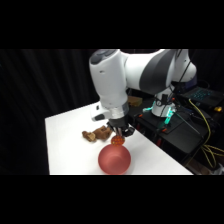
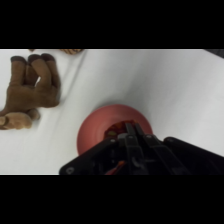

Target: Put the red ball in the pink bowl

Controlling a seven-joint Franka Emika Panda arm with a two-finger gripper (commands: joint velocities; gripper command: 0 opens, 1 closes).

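The pincer (image 1: 120,136) hangs just above the far rim of the pink bowl (image 1: 114,159), and the red ball (image 1: 118,141) sits between its fingers, held clear of the table (image 1: 70,145). From the side, the ball shows as a small orange-red spot right under the black finger tips, touching or almost touching the bowl's upper edge.

In the wrist view the pincer (image 2: 125,134) rises from the bottom edge, with the bowl (image 2: 95,130) straight below it. A little red of the ball (image 2: 116,132) peeks out beside the black linkage, which covers most of it.

A brown plush toy (image 1: 97,133) lies on the table just beside the pincer, away from the arm's base, close to the bowl but apart from it. In the wrist view the toy (image 2: 30,92) lies off to the upper left, well clear of the bowl's rim. Behind the pincer, past the table's edge, stands dark equipment (image 1: 175,130) with yellow cables (image 1: 206,120) and a green light (image 1: 169,116).
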